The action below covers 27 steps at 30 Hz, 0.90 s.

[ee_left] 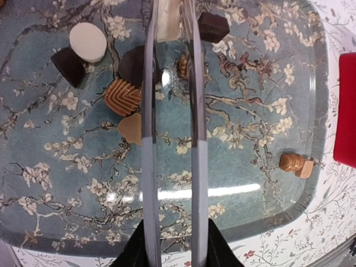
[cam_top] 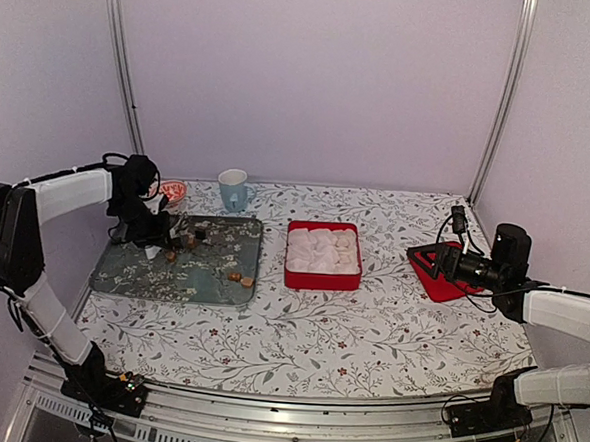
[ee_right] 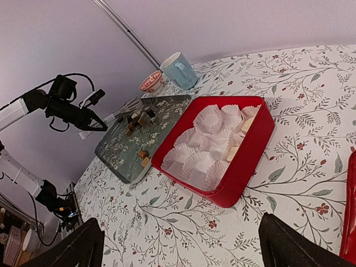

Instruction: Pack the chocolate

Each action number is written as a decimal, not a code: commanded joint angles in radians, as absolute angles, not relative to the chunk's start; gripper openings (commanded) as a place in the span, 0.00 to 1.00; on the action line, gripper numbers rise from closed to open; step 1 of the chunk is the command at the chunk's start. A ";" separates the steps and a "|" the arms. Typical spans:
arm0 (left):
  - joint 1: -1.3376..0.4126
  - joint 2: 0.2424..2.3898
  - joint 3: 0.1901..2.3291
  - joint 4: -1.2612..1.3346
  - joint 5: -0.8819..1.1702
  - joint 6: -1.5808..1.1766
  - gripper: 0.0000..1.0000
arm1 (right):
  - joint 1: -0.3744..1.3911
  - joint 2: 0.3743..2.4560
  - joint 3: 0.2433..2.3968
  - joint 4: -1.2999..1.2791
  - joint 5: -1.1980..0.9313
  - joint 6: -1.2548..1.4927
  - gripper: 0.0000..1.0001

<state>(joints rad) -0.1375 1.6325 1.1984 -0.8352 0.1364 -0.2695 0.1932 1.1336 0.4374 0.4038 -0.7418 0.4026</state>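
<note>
Red box (cam_top: 321,281) of paper cups (ee_right: 207,146) sits at 3 o'clock of the tray (cam_top: 142,272), where chocolates (ee_left: 122,95) crowd the narrowly parted left claw (ee_left: 173,33); right claw (ee_right: 183,245) gapes wide.

1. The table (cam_top: 369,326) is covered by a white cloth printed with leafy sprigs and small red flowers.
2. A square red box (cam_top: 321,281) sits on it, about mid-table.
3. Left of the box, near it but not touching, lies a rectangular blue-green tray (cam_top: 132,271) with a blossom pattern.
4. Behind the box and to its left, a pale blue cup (cam_top: 233,189) stands upright.
5. Further left of the box than the cup, a small red-and-white bowl (cam_top: 173,191) sits by the tray's far corner.
6. Right of the box, well apart, lies a flat red piece (cam_top: 433,283). It is possibly a lid, but it is partly covered, so that is hard to tell.
</note>
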 commanded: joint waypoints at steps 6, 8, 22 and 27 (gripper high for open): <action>-0.153 1.492 1.241 -0.824 0.152 -0.258 0.16 | 0.187 1.123 0.439 0.402 -0.737 0.391 0.99; -0.186 1.469 1.252 -0.802 0.178 -0.254 0.15 | 0.187 1.123 0.440 0.403 -0.739 0.391 0.99; -0.589 1.598 1.385 -0.568 0.321 -0.229 0.12 | 0.187 1.089 0.417 0.408 -0.753 0.397 0.99; -0.697 1.733 1.464 -0.525 0.350 -0.214 0.12 | 0.187 1.069 0.399 0.427 -0.743 0.408 0.99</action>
